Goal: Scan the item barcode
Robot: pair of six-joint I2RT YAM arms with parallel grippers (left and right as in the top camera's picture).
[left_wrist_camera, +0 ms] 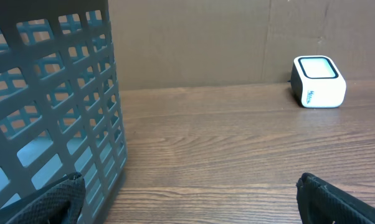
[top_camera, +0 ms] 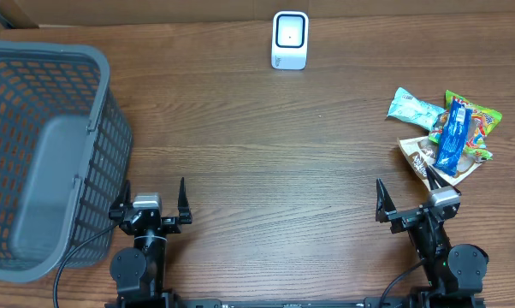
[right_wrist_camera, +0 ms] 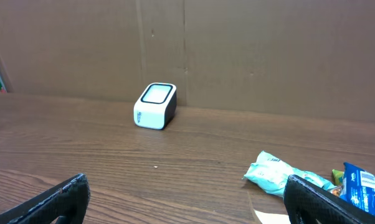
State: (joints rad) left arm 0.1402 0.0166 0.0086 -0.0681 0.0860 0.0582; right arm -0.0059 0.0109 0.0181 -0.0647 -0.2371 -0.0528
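Right now both arms sit at the near edge of the bench (top_camera: 266,145), and neither holds anything. The left claw (top_camera: 153,190) has its two dark fingers spread wide apart, with only bare wood between them. In the left wrist view one finger (left_wrist_camera: 50,200) lies just beside the foot of the grey plastic basket (top_camera: 103,128), which fills the left end of the bench. The right claw (top_camera: 405,184) is likewise wide apart and empty. From overhead its outer fingertip reaches the near edge of the pile of snack packets (top_camera: 450,128), though I cannot tell whether it touches.

That pile lies at the right end of the bench. It holds a pale teal packet (top_camera: 414,107) toward the back, a green packet (top_camera: 482,120) on the far right, a blue packet (top_camera: 453,137) lying across the top, and a brown-and-white packet (top_camera: 420,156) partly under it. Their print is too small to read.

The white barcode scanner (top_camera: 290,39) stands at the back middle of the bench, close to the cardboard wall (right_wrist_camera: 237,56). It is well apart from the packets and from both claws, and its dark-rimmed window faces up.
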